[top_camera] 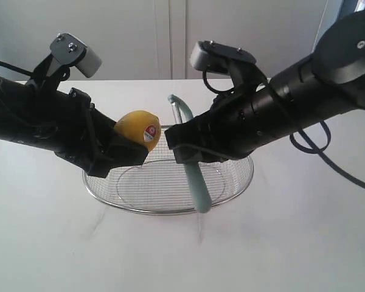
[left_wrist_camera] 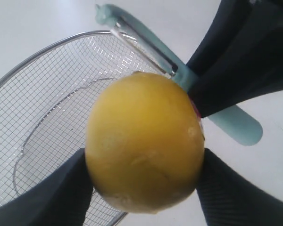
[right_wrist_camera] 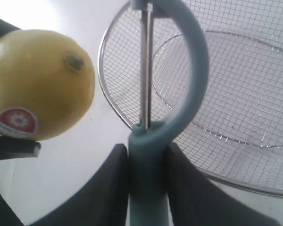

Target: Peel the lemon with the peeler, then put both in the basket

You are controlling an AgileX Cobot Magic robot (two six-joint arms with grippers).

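The left end effector (top_camera: pixel 129 148) is closed on the lemon (top_camera: pixel 137 128), one finger on each side of it. The fruit is held in the air above the left end of the basket (top_camera: pixel 170 212), with its red-and-white sticker (top_camera: pixel 151 130) facing the right arm. The right end effector (top_camera: pixel 185 146) grips the peeler (top_camera: pixel 196 182) narrowly on its pale teal handle, just below the head. The hooked head points up, and the handle hangs down across the front rim of the basket. The blade stands just beside the lemon; the right wrist view shows a gap between them.

The basket rests on the tabletop (top_camera: pixel 292 243) below both end effectors, and its wire-mesh floor shows through. The tabletop is white, with a pale panelled wall (top_camera: pixel 140 36) behind it.

Both arms are cut off at the frame edges. Whether the handle tip touches the basket rim cannot be determined.
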